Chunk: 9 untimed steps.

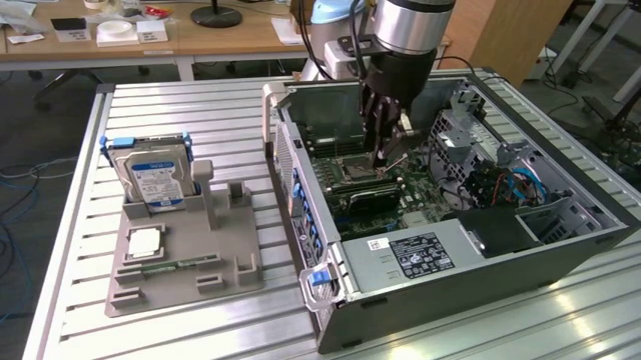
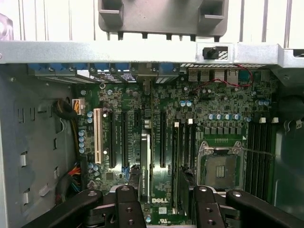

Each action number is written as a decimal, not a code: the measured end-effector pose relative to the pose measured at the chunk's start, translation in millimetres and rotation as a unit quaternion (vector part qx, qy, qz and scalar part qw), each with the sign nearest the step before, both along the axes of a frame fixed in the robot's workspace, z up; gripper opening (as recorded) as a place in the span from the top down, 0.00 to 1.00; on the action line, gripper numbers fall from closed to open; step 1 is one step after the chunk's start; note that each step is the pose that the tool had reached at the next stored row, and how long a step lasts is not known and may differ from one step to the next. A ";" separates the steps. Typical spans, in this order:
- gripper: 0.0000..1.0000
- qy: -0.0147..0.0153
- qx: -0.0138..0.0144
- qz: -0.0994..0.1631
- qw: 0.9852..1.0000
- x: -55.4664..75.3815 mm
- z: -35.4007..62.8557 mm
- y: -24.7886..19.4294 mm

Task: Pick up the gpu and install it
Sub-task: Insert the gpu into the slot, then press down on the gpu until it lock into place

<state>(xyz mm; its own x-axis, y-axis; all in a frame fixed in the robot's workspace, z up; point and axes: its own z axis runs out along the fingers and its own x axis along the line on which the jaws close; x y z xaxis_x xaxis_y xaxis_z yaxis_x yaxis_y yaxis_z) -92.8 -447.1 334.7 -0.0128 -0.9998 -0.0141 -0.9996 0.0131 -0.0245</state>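
One gripper (image 1: pixel 386 161), down inside the open computer case (image 1: pixel 481 259), hanging just above the motherboard (image 1: pixel 416 187). In the wrist view the gripper (image 2: pixel 166 204) has its fingers (image 2: pixel 127 206) spread wide with clear space between them, clamped on nothing.

The gpu (image 1: pixel 373 196) stands on edge on the board, just below the fingertips and near the middle of the case. In the wrist view the gpu (image 2: pixel 144 166) is a thin dark edge in line with the long slots, closer to one finger than the other, with two black slots between it and the white slot (image 2: pixel 98 135). Whether it is fully seated cannot be told.

The CPU socket (image 2: pixel 218 166) sits uncovered just beside the card rows.

Room is tight. The case walls rise on all sides, the drive cage (image 1: pixel 470 142) with blue cables crowds the exterior view's right, and the case's near metal rim (image 2: pixel 142 51) runs straight across the wrist view.

Outside the case, on the exterior view's left, a grey holder (image 1: pixel 236 262) rests on the slatted table (image 1: pixel 180 112) with a hard drive (image 1: pixel 152 176) upright in it, well apart from the gripper.
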 end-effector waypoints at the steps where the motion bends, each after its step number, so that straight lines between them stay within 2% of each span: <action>1: 0.54 0.000 0.000 0.000 1.000 0.0 -0.1 0.0; 9: 0.54 0.000 0.000 0.000 1.000 0.0 -1.0 0.0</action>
<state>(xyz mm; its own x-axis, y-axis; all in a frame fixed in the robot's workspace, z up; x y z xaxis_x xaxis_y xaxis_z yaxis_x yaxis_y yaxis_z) -92.8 -447.1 333.7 -0.0128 -0.9998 -0.0142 -0.9996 0.0131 -0.0246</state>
